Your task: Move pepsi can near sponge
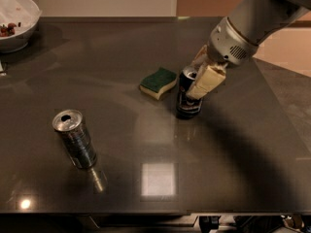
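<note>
A dark, glossy tabletop (233,169) carries a white bowl (19,28) at its far left and a silver can (75,140) standing well apart on the near left. The pepsi can (187,103) stands upright just right of the sponge (158,82), its upper half pinched by the gripper (197,79). The carrying looks nearly done; next comes letting go and lifting clear without tipping it. The arm slants in from the upper right, wrist angled down-left

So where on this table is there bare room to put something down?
The gripper, shut on the pepsi can, stands close beside the sponge: that cluster is crowded. Bare table lies between the silver can and the pepsi can, along the front edge, and behind the sponge across to the bowl.
</note>
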Available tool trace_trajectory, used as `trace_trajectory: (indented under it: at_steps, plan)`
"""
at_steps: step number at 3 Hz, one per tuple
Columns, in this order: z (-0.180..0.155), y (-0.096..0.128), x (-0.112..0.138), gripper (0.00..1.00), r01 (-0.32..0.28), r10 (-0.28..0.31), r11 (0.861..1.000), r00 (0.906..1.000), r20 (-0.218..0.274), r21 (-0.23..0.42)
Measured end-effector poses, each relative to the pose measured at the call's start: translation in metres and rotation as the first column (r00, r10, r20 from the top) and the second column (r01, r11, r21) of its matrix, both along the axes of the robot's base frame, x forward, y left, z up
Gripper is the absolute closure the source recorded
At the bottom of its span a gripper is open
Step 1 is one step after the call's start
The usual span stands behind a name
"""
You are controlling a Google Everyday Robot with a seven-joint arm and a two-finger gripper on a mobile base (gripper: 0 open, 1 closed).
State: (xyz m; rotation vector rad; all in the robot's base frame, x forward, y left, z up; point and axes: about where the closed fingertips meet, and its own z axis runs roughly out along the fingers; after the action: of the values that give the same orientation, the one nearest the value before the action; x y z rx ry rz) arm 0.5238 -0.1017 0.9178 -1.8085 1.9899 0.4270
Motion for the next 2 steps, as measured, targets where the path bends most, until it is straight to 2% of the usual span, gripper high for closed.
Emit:
trace_trajectory:
  at_steps: [1,2]
  plan:
    - [-0.008,0.012,0.024,1.00,0.009,-0.009,1.000,0.9999,-0.008,0.004]
    - [-0.016,0.019,0.041,0.83,0.016,-0.016,1.000,0.9998,-0.010,-0.009]
